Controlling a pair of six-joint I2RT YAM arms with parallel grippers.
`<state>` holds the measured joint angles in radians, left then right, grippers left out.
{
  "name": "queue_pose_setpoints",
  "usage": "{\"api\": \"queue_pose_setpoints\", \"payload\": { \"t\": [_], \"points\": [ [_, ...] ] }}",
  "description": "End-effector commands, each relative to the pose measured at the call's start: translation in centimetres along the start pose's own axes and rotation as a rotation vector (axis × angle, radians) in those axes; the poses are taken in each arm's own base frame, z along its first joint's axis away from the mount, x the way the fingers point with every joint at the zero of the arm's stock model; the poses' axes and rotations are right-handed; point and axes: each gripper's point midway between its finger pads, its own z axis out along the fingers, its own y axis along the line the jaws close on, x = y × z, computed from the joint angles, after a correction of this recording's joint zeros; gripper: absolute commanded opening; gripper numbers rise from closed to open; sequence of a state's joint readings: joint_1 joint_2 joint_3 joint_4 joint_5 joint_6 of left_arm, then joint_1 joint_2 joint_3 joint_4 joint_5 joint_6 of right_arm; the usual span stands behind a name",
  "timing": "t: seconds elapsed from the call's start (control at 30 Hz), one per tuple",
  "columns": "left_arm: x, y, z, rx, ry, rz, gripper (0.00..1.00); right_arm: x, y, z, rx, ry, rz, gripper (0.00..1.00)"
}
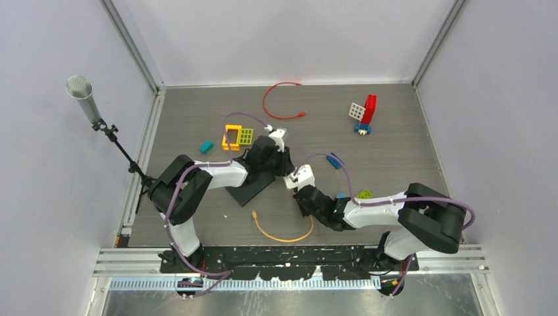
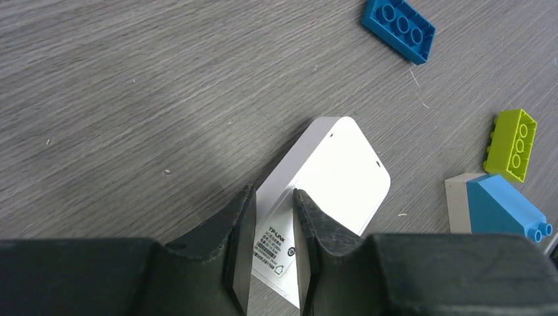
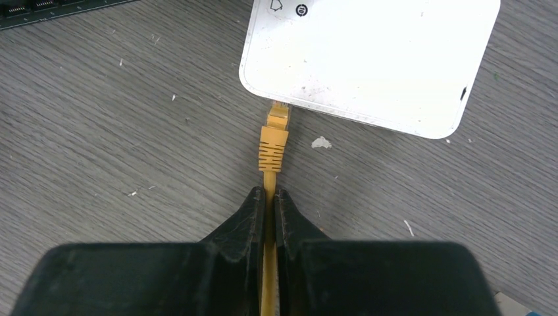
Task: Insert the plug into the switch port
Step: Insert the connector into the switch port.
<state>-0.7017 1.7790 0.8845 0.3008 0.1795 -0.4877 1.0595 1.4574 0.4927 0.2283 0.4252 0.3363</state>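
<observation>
The white switch [image 2: 335, 174] is held tilted in my left gripper with its label side up. My left gripper [image 2: 271, 197] has its jaws a little apart, and its fingertips [image 2: 245, 197] grip the switch's near end. My right gripper [image 3: 270, 197] is shut on the yellow cable [image 3: 270, 181] just behind the plug [image 3: 274, 135]. The plug's tip touches the near edge of the switch [image 3: 368, 59]. In the top view the two grippers, left [image 1: 284, 166] and right [image 1: 299, 194], meet at mid-table and hide most of the switch. The cable's slack [image 1: 283, 234] curves on the near side of them.
A black flat device [image 1: 253, 184] lies under the left arm. Loose bricks lie around: blue [image 2: 398, 26], lime [image 2: 511, 145], a blue sloped one [image 2: 503, 207], yellow frames [image 1: 237, 137], teal [image 1: 206, 146]. A red cable [image 1: 279, 99] and a red-white block stack [image 1: 365, 112] are farther back.
</observation>
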Motion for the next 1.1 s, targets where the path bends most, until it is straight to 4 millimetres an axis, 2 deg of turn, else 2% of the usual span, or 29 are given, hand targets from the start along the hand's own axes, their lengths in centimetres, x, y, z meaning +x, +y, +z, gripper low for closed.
{"api": "queue_pose_setpoints", "payload": {
  "t": [0.0, 0.13, 0.23, 0.37, 0.53, 0.67, 0.7, 0.9, 1.07],
  "points": [
    [7.0, -4.3, -1.1, 0.167, 0.263, -0.032, 0.27, -2.6, -2.8, 0.2, 0.097, -0.128, 0.044, 0.0],
    [6.8, -4.9, -1.6, 0.184, 0.266, -0.055, 0.27, -3.2, -2.2, -1.5, 0.017, -0.171, 0.064, 0.0],
    [7.4, -5.6, -2.6, 0.204, 0.28, -0.096, 0.26, -2.8, -1.0, -2.7, -0.072, -0.137, 0.064, 0.0],
    [8.6, -6.4, -4.8, 0.19, 0.268, -0.072, 0.25, -0.9, 1.2, -4.2, -0.191, -0.068, 0.041, 0.01],
    [9.3, -7.5, -7.9, 0.17, 0.245, -0.038, 0.26, 0.7, 4.2, -6.4, -0.289, -0.048, -0.047, 0.0],
    [11.0, -7.4, -10.1, 0.137, 0.242, -0.035, 0.26, 1.4, 6.1, -7.8, -0.355, -0.076, -0.141, 0.01],
    [12.0, -7.3, -10.7, 0.128, 0.252, -0.032, 0.26, 1.6, 6.5, -8.0, -0.367, -0.087, -0.16, 0.0],
    [15.2, -6.4, -13.0, 0.084, 0.259, -0.081, 0.26, 1.9, 6.4, -8.3, -0.332, -0.093, -0.193, 0.0],
    [16.3, -5.8, -14.3, 0.063, 0.246, -0.106, 0.26, 1.8, 6.0, -8.2, -0.305, -0.093, -0.169, 0.01]
  ]
}}
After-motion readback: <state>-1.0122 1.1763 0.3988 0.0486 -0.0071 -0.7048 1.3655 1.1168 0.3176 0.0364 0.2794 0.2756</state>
